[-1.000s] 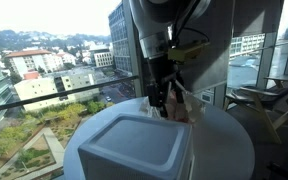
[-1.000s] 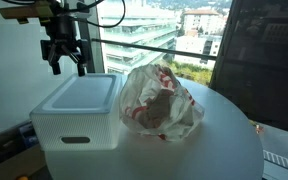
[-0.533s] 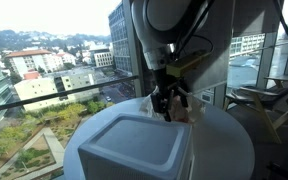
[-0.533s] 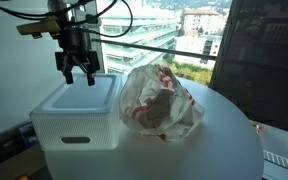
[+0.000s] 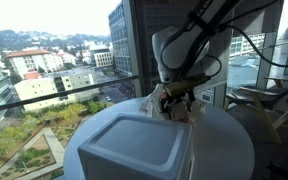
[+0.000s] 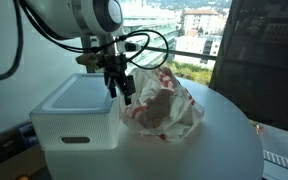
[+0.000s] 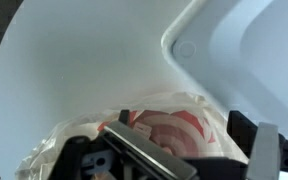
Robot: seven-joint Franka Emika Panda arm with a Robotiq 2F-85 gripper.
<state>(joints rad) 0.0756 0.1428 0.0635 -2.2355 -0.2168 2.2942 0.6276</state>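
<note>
The gripper (image 6: 121, 92) hangs, fingers spread and grasping nothing, over the left edge of the plastic bag (image 6: 162, 105). The plastic bag lies on the white table (image 6: 219, 140), just right of the white box (image 6: 72, 112).

Both exterior cameras sit close to a round white table (image 5: 232, 148), looking across it from different sides; both show the white box (image 5: 134, 145) and plastic bag (image 6: 162, 108). The blurry wrist camera seems to look straight down onto the bag.
</note>
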